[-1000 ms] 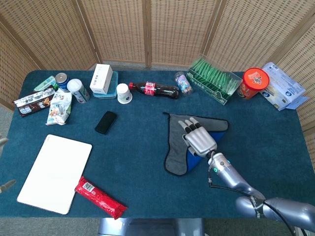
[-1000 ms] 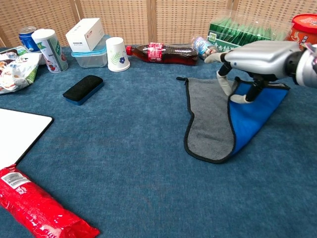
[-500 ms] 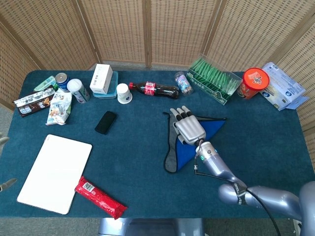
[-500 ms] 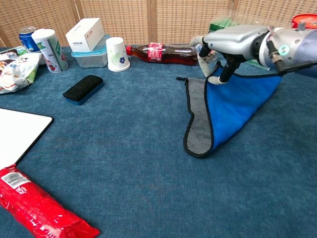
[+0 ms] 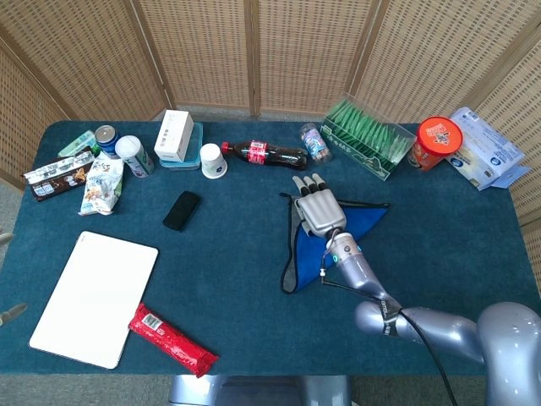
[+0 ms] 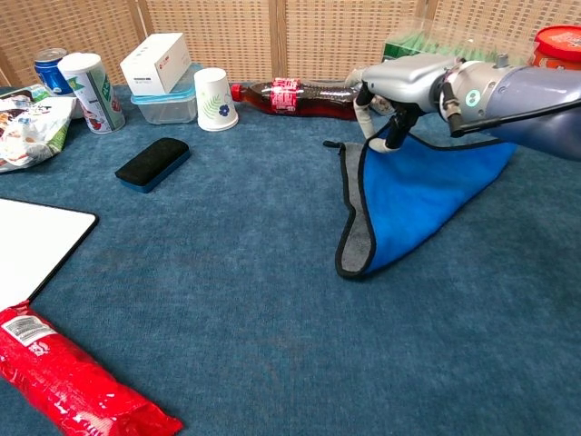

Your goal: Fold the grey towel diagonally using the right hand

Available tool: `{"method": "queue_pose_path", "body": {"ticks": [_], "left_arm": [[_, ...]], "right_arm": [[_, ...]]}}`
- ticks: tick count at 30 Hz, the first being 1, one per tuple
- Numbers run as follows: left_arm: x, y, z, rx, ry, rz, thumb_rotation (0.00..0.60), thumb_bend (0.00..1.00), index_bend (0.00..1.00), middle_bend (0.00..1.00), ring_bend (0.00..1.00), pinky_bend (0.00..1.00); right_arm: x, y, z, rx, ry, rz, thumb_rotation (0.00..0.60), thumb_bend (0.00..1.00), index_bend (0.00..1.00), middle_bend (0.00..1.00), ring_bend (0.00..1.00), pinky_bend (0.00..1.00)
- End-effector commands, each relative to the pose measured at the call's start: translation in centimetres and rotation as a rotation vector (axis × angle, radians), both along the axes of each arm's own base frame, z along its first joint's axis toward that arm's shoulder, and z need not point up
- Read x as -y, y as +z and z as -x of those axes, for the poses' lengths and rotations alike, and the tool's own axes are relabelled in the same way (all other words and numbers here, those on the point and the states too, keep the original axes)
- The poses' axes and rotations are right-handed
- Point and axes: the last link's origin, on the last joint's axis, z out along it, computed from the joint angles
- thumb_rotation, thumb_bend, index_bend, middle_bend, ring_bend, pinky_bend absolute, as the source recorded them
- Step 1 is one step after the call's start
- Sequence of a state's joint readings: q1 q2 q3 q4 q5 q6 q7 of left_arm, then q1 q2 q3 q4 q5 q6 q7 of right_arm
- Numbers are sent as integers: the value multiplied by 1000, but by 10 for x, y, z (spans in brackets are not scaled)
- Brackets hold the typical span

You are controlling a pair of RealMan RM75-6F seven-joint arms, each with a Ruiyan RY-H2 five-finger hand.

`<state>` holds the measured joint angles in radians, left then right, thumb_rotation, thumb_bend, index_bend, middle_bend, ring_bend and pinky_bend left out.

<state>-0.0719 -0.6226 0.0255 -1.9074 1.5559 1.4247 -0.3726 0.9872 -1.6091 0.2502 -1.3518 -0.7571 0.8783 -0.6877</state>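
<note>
From the head view, your right hand (image 5: 317, 208) pinches a corner of the grey towel (image 5: 331, 241), which lies right of centre on the surface (image 5: 237, 279) with its blue side folded over. Lay that corner on the far left corner.

In the chest view, the clear box (image 6: 168, 98) under the white carton (image 6: 156, 62) looks empty.

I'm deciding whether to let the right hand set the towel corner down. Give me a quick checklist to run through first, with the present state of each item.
1. Right hand holds the towel's corner: ok.
2. Folded blue flap covers most of the grey towel: ok, a grey strip shows along its left edge.
3. Held corner lies over the far left corner: not yet.
4. Cola bottle clear of the towel: ok.
5. Left hand out of the way: ok.
</note>
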Motion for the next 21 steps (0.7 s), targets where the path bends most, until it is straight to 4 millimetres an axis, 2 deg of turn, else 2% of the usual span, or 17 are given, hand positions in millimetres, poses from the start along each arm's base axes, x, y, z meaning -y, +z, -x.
{"method": "queue_pose_path", "body": {"ticks": [1,10,12,15,17,20,21], "left_arm": [[-1,0,0,1,1,1,600,113,114,0,0,0],[-1,2,2,9,5,-5,600,113,113,0,0,0],[-1,3,3,10,4,-4,600,113,114,0,0,0],[-1,3,4,11,5,-2,600,113,113,0,0,0],[-1,4,4,13,6,-4,600,113,113,0,0,0],[-1,5,5,16,9,-8,600,113,113,0,0,0],[-1,5,6,16,9,-7,600,113,114,0,0,0]], "right_arm": [[2,-4,-3,1,2,9,600,456,900,0,0,102],[6,-17,-13,10,5,22,600,455,898,0,0,101],[7,-19,-13,8,4,24,600,455,854,0,0,101],[8,-21,-12,14,-7,28,600,451,608,0,0,101],[8,-22,-11,21,-14,26,600,408,360,0,0,101],[10,-21,-8,48,-28,37,600,316,127,0,0,101],[10,-20,-8,56,-29,44,600,283,87,0,0,101]]}}
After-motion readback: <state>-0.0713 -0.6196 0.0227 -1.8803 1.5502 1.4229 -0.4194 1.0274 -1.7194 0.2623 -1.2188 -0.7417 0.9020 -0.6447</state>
